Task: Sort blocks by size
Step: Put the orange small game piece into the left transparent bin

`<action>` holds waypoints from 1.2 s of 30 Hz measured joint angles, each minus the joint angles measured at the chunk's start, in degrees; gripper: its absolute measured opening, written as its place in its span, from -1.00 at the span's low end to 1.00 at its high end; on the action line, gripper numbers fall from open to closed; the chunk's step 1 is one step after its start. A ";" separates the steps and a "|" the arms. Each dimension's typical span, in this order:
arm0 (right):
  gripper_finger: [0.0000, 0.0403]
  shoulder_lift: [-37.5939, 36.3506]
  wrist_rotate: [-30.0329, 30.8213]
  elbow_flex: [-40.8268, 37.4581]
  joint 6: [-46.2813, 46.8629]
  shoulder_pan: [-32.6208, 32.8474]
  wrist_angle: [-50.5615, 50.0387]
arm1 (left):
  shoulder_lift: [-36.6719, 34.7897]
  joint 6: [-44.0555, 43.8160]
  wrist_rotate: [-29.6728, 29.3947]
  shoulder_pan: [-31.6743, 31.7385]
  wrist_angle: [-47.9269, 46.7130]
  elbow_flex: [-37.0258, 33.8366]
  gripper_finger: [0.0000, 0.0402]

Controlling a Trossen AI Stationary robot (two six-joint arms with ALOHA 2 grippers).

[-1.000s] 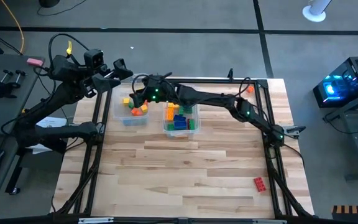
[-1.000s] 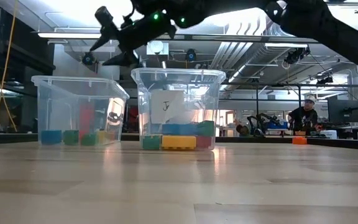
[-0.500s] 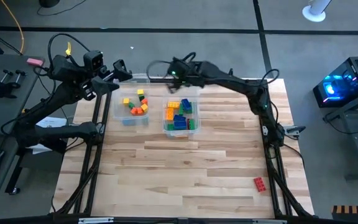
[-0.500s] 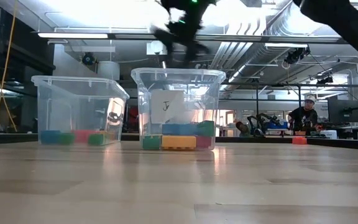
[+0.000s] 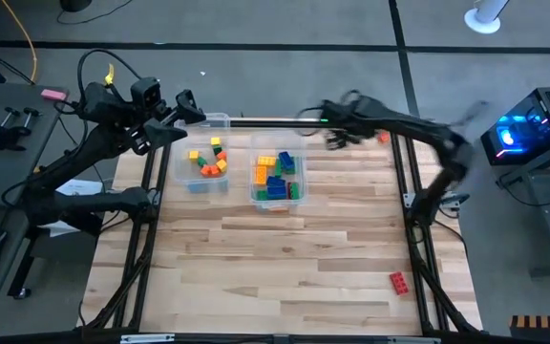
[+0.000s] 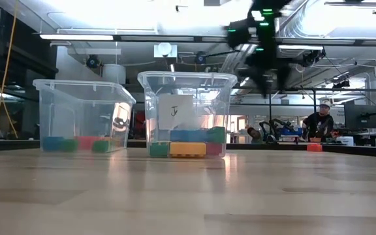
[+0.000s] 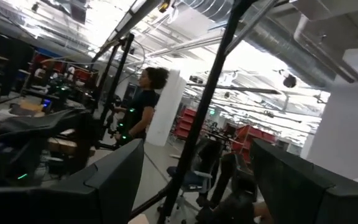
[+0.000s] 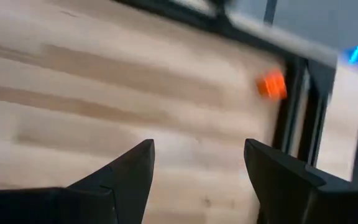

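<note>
Right hand point(image 5: 337, 140) open, empty, near orange block point(image 5: 383, 138); left hand point(image 5: 191, 108) parked.

High view: looks down at a slant from above the surface point(image 5: 285, 258), far enough to take in all of it, both arms and the floor around.
Low view: sits at surface height, near its front edge, facing level across the wood to the two clear bins point(image 6: 187, 114) and the room behind.
Left wrist view: rides the left arm, tilted up into the room past its own claw point(image 7: 197, 186); a person point(image 7: 143, 102) stands mid-frame.
Right wrist view: rides the right arm, close above the surface, looking down past its own claw point(image 8: 197, 168) at an orange block point(image 8: 271, 85) in the upper right.
Shared: high and low views both show the bins; high and right wrist both show the orange block.
</note>
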 joint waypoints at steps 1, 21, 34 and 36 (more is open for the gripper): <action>0.22 -3.91 -1.30 -5.00 1.62 -1.86 1.84 | 0.34 0.38 -0.27 0.00 0.08 0.00 0.39; -0.92 -15.17 -2.22 -39.68 4.41 -25.26 49.57 | 23.69 -3.36 -30.75 -2.89 1.09 0.00 0.39; -0.99 -3.17 6.98 -34.42 16.97 -26.15 47.47 | 24.95 -4.42 -25.09 -3.45 11.26 -0.02 0.39; -0.99 -1.67 8.12 -33.01 18.78 -26.85 45.99 | 24.67 -4.43 -23.86 -3.34 11.51 0.00 0.39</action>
